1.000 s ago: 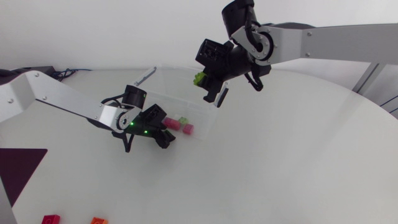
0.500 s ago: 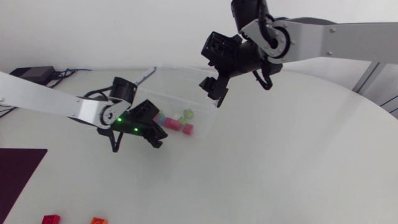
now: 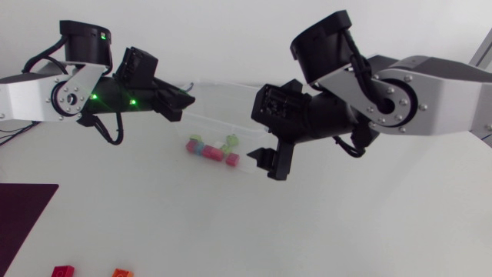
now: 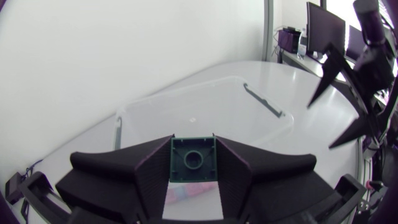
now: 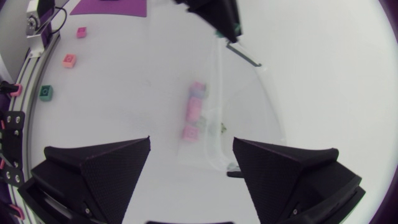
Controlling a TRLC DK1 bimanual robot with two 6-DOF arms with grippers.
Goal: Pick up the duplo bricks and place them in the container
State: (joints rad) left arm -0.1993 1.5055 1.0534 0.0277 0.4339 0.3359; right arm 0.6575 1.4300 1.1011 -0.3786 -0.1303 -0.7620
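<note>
Delivery is the step in hand. The left gripper is clenched on a dark green duplo brick, gripped from two sides with its hollow underside toward the wrist camera. It hangs raised near one end of the clear container, which lies ahead of and below the fingers. Whether the brick is already past the rim I cannot tell. The right gripper is released and empty, jaws spread wide, poised above the container's other end. A small heap of pink and light green bricks sits on the container floor. A red brick and an orange brick lie well apart from it, at the table's near edge.

The next move likely calls for carrying the green brick over the open box and letting go, keeping clear of the other arm close by.

No brand, label or writing can be read anywhere
</note>
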